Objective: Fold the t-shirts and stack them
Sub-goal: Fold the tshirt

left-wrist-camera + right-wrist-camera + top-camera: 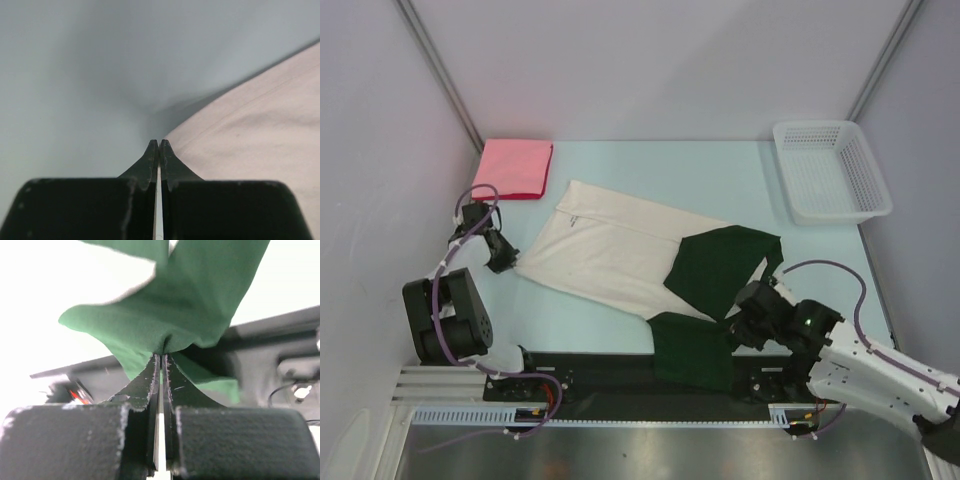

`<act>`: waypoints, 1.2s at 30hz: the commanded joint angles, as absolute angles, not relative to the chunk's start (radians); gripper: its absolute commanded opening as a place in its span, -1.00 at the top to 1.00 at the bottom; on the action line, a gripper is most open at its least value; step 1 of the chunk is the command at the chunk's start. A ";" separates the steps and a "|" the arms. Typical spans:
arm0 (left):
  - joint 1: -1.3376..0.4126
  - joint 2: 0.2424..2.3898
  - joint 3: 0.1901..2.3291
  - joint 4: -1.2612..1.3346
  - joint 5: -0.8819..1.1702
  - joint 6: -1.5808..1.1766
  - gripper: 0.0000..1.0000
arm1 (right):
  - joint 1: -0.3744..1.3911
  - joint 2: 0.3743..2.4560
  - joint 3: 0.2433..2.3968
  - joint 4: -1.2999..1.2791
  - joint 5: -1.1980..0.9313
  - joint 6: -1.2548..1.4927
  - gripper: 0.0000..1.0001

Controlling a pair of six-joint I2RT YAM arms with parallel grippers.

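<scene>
My right gripper (pixel 161 356) is clamped tight on a bunched dark green fold of the cream-and-dark-green cloth t-shirt (pixel 610 250). The shirt lies spread slantwise across the pale blue table (pixel 720 170), with one green part over the near edge. My left gripper (pixel 158 142) is pressed together at the shirt's cream corner; whether cloth is caught between its fingers I cannot tell. The plain pink-red t-shirt folded square (pixel 513 166) lies at the far left.

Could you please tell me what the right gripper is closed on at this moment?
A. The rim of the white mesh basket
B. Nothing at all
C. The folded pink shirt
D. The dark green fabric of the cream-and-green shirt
D: in the right wrist view, the right gripper is shut, with a bunch of dark green cloth from the cream-and-green shirt pinched between its fingertips.
</scene>
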State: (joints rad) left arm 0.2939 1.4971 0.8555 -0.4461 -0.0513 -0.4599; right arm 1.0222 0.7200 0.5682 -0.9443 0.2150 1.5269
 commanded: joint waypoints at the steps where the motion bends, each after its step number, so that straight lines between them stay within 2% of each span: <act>1: 0.243 1.463 0.928 -0.437 -0.077 -0.428 0.99 | 0.754 0.759 0.644 -0.957 0.112 1.189 1.00; 3: 0.193 1.482 0.989 -0.449 -0.092 -0.442 0.99 | 0.646 0.790 0.687 -0.950 0.069 1.030 1.00; 4: 0.166 1.506 1.011 -0.452 -0.100 -0.448 0.99 | 0.529 0.829 0.702 -0.940 0.020 0.978 1.00; 7: 0.137 1.548 1.092 -0.474 -0.120 -0.475 0.99 | 0.325 0.923 0.778 -0.917 -0.085 0.792 1.00; 11: 0.112 1.601 1.176 -0.480 -0.120 -0.514 0.99 | 0.171 1.075 0.889 -0.908 -0.173 0.634 1.00; 24: 0.051 1.865 1.489 -0.534 -0.103 -0.558 0.99 | 0.061 1.391 1.118 -0.870 -0.255 0.508 1.00; 36: 0.034 2.074 1.730 -0.600 -0.132 -0.589 0.99 | 0.025 1.560 1.219 -0.845 -0.290 0.472 1.00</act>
